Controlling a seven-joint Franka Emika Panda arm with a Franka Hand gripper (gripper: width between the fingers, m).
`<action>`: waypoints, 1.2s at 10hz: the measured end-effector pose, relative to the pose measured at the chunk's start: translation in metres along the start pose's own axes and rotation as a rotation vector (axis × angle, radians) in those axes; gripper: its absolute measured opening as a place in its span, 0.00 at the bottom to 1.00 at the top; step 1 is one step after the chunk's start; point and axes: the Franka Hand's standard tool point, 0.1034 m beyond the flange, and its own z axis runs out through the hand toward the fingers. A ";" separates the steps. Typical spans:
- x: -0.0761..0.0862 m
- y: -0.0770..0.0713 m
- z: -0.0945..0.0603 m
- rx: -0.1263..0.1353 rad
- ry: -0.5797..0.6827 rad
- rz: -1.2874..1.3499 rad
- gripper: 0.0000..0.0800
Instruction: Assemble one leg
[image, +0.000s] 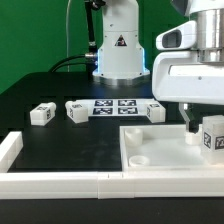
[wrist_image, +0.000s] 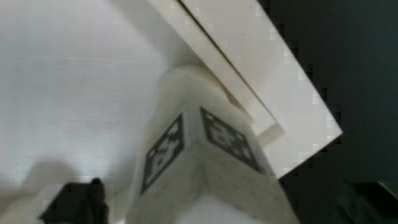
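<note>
My gripper (image: 204, 130) is at the exterior view's right, shut on a white leg (image: 214, 138) with its marker tags showing, held over the right part of the large white tray-like piece (image: 150, 138). In the wrist view the leg (wrist_image: 199, 150) stands between my dark fingers (wrist_image: 75, 203), in my gripper (wrist_image: 217, 206), with the tray's floor (wrist_image: 80, 90) and raised rim (wrist_image: 249, 70) beneath it. Two more legs (image: 42, 113) (image: 77, 110) lie on the black table at the left. A third (image: 157, 111) lies behind the tray.
The marker board (image: 113, 106) lies flat at the back middle, in front of the robot base (image: 118, 50). A white rail (image: 70, 184) runs along the table's front and up the left side (image: 9, 150).
</note>
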 end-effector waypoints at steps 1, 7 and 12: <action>0.001 0.001 0.000 -0.008 0.004 -0.189 0.81; 0.006 0.004 -0.001 -0.048 -0.004 -0.683 0.65; 0.007 0.004 -0.001 -0.044 -0.002 -0.597 0.37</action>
